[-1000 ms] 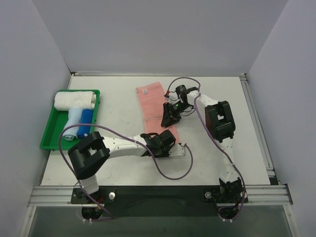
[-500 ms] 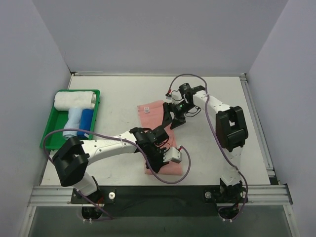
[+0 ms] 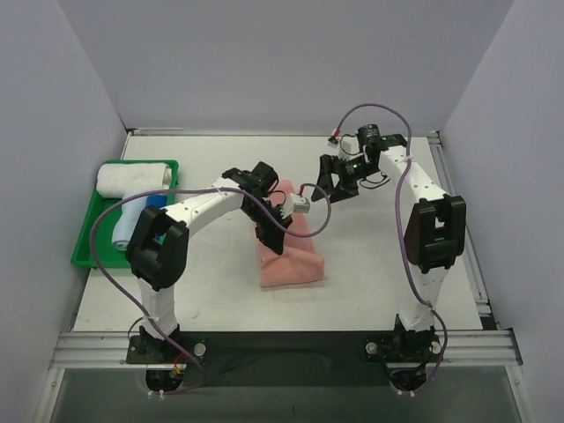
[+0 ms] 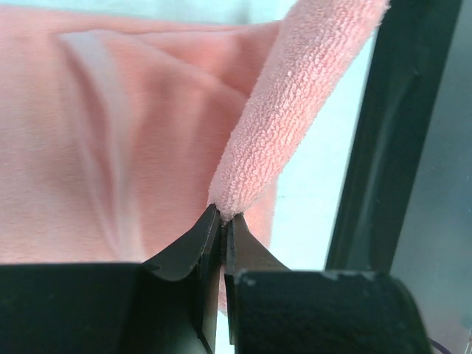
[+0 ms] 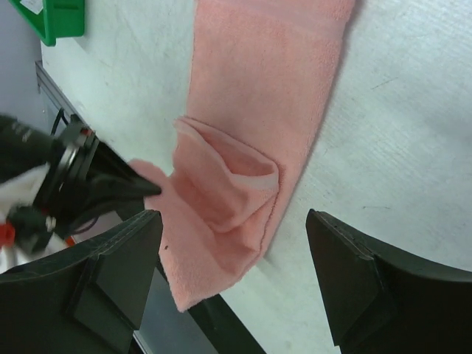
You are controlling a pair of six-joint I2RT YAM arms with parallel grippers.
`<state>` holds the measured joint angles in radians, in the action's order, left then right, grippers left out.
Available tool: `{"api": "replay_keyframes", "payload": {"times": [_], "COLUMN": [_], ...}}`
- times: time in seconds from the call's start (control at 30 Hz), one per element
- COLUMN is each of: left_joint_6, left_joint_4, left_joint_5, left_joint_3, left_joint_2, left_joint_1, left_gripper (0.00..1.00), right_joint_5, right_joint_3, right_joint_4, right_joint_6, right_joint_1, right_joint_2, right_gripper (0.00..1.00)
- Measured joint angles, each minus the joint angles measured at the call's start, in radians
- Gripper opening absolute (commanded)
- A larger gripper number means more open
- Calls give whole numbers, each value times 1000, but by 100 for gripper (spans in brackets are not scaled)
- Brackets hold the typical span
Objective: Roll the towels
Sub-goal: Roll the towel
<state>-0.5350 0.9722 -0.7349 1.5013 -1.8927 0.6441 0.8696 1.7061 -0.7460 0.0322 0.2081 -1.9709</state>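
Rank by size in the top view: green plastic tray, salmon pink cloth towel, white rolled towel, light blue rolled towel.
Green plastic tray
Salmon pink cloth towel
White rolled towel
Light blue rolled towel

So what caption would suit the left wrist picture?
Left gripper pinching a raised edge of the pink towel.

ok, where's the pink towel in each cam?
Top external: pink towel lies at the table's centre, partly folded.
Left wrist: pink towel fills the left, with one edge pinched in the left gripper.
Right wrist: pink towel runs from top centre down to a fold.
Shared landmark: the left gripper pinching the towel's edge.
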Motion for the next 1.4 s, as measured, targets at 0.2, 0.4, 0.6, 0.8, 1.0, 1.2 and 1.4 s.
{"api": "replay_keyframes", "payload": {"times": [0.2,0.4,0.6,0.8,1.0,1.2,1.4], "left_joint_6": [-27,-27,-23,-18,-11,9,29], "left_joint_4": [11,3,-8,-20,-22,-30,-40], "left_joint_5": [-34,-40,-59,-73,-89,-95,-100], "left_joint_3": [87,120,122,93,69,63,63], "left_joint_2": [-163,-266,-285,-254,-204,-216,-276], "left_joint_1": [-90,-122,-140,-156,-161,-189,-222], "left_gripper": [4,11,12,13,15,19,25], "right_joint_5": [35,95,141,169,193,227,270], "right_joint_3": [-80,-147,-245,-275,-268,-259,-291], "right_joint_4": [-18,-20,-16,-13,-7,13,56], "right_joint_6": [21,26,29,27,16,-41,-89], "right_joint_1": [5,17,48,66,33,38,98], "right_joint_2": [0,-8,-24,-24,-23,-21,-31], "right_gripper": [77,71,63,61,38,29,27]}}
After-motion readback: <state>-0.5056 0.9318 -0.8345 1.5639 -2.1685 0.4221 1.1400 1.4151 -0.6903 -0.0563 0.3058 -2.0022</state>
